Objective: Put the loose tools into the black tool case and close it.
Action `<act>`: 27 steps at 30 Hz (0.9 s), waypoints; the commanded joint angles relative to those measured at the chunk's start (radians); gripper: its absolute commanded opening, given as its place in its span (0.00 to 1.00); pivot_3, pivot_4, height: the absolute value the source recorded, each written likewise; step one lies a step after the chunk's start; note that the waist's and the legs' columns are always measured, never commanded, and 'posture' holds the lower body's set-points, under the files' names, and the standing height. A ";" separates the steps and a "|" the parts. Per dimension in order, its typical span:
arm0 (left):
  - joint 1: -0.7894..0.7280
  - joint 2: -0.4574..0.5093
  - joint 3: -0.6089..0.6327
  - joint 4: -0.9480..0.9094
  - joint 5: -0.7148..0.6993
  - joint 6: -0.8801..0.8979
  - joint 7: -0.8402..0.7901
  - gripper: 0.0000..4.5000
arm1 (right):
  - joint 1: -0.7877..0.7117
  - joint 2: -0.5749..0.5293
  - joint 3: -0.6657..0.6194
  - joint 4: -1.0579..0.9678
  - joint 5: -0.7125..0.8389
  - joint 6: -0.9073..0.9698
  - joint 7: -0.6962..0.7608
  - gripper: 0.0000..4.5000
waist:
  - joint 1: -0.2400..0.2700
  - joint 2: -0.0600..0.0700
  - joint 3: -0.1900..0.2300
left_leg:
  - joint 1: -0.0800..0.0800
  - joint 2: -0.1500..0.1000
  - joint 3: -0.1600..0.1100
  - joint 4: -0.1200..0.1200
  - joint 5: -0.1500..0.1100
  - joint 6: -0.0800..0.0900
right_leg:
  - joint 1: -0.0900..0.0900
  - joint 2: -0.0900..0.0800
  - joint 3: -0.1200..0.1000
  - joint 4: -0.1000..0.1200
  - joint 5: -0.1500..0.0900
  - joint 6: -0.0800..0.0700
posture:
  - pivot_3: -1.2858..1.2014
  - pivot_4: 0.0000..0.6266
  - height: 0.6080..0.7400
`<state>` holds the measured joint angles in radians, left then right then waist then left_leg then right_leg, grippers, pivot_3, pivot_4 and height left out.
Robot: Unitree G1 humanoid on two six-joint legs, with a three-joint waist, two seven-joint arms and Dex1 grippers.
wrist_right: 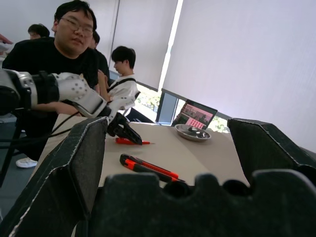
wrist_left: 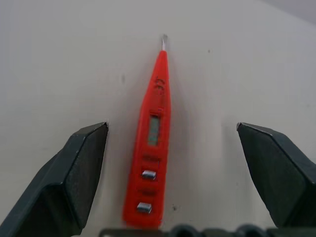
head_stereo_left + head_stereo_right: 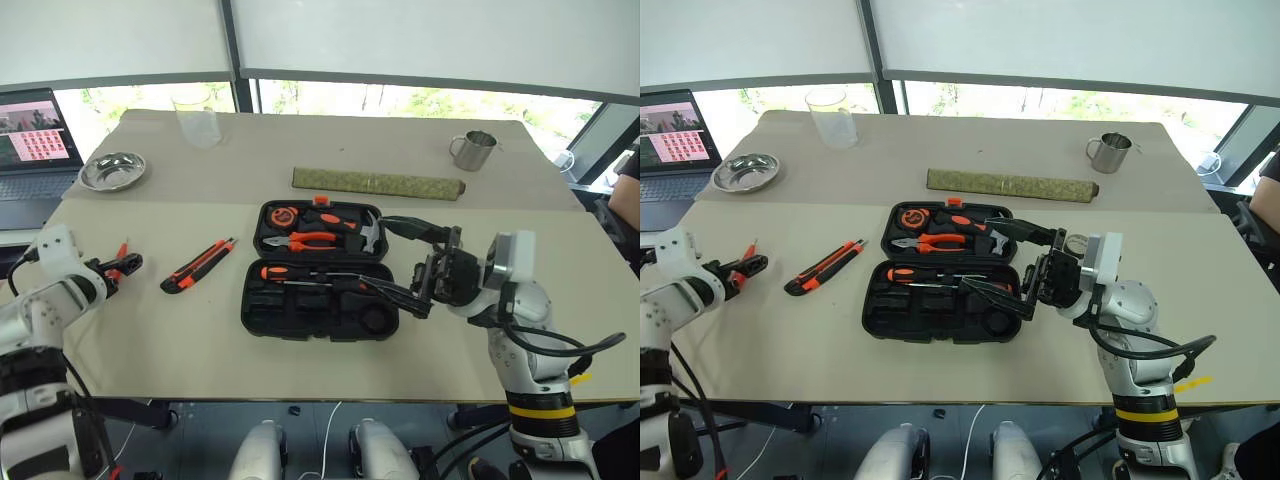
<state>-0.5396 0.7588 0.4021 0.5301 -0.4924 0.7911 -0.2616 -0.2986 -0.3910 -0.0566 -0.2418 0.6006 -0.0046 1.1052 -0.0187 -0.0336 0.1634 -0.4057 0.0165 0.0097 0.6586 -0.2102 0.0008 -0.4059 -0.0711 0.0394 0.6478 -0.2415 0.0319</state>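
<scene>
1. Tester screwdriver (image 2: 152, 148): small, all-orange, flat on table (image 3: 330, 155) near its left edge, well apart from black tool case (image 3: 318, 272). Prob. light, stiff plastic, smooth so maybe slippery; best pinched across mid-body, not the thin metal tip.
2. Left gripper (image 2: 182, 168): fingers spread wide, straddling tester, not touching it.
3. Utility knife (image 3: 197, 265): loose, btwn tester and case.
4. Case lies open; screwdrivers already in front half.
5. Right gripper (image 3: 402, 263): spread, empty, over case's right end.

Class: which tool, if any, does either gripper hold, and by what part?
None. The left gripper stands open around the orange tester screwdriver lying on the table; the right gripper is open, empty.
</scene>
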 commanded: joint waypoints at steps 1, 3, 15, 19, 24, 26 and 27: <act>-0.042 0.005 -0.062 0.106 0.089 -0.057 -0.024 0.88 | 0.000 -0.007 -0.009 -0.023 0.007 -0.012 -0.012 1.00 | 0.003 0.000 0.000 | 0.000 0.000 0.000 0.000 0.000 0.000 | 0.000 0.000 0.000 0.000 0.000 0.000 | 0.52 0.24 1.00; -0.054 0.001 -0.073 0.134 0.111 -0.075 -0.036 0.75 | 0.015 -0.010 -0.014 -0.027 0.003 -0.018 -0.018 1.00 | 0.004 0.000 0.000 | 0.001 0.000 0.002 0.000 0.000 0.000 | 0.001 0.000 0.000 0.000 0.000 0.000 | 0.52 0.24 1.00; 0.052 0.016 0.074 -0.026 0.001 -0.285 -0.356 0.10 | 0.089 -0.071 -0.067 -0.051 0.001 -0.049 -0.038 1.00 | 0.006 -0.002 0.001 | -0.001 0.000 0.001 0.000 0.000 0.000 | 0.000 -0.005 0.000 -0.001 0.001 0.001 | 0.52 0.24 1.00; 0.114 0.067 -0.020 -0.218 -0.002 -0.379 -0.620 0.10 | 0.114 -0.135 -0.115 -0.071 0.031 -0.018 -0.029 1.00 | 0.010 -0.004 0.002 | -0.002 0.000 0.000 0.000 0.000 0.000 | 0.000 -0.005 -0.001 -0.001 0.001 0.001 | 0.52 0.24 1.00; 0.161 0.149 -0.294 -0.445 0.099 -0.622 -1.022 0.10 | 0.222 -0.310 -0.185 -0.094 0.072 0.121 0.021 1.00 | 0.023 -0.003 0.003 | -0.003 0.000 0.002 0.000 0.000 0.001 | 0.001 -0.007 0.000 -0.005 0.001 0.001 | 0.52 0.24 1.00; 0.110 0.130 -0.378 -0.478 0.106 -0.608 -1.072 0.10 | 0.264 -0.370 -0.190 -0.087 0.051 0.135 0.046 1.00 | 0.027 -0.002 0.002 | -0.003 0.000 0.006 0.000 -0.001 0.002 | 0.001 -0.007 0.001 -0.007 0.001 0.001 | 0.52 0.24 1.00; 0.092 0.121 -0.399 -0.482 0.107 -0.600 -1.078 0.10 | 0.273 -0.383 -0.190 -0.085 0.044 0.134 0.050 1.00 | 0.027 -0.002 0.002 | -0.003 0.000 0.008 0.000 -0.001 0.002 | 0.001 -0.007 0.001 -0.007 0.000 0.000 | 0.52 0.24 1.00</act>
<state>-0.4069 0.8873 0.0385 0.0832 -0.3894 0.1954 -1.3040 -0.0323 -0.7490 -0.2222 -0.3051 0.6435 0.1203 1.1386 0.0081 -0.0353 0.1656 -0.4090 0.0182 0.0191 0.6584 -0.2113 0.0028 -0.4056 -0.0765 0.0407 0.6406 -0.2413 0.0320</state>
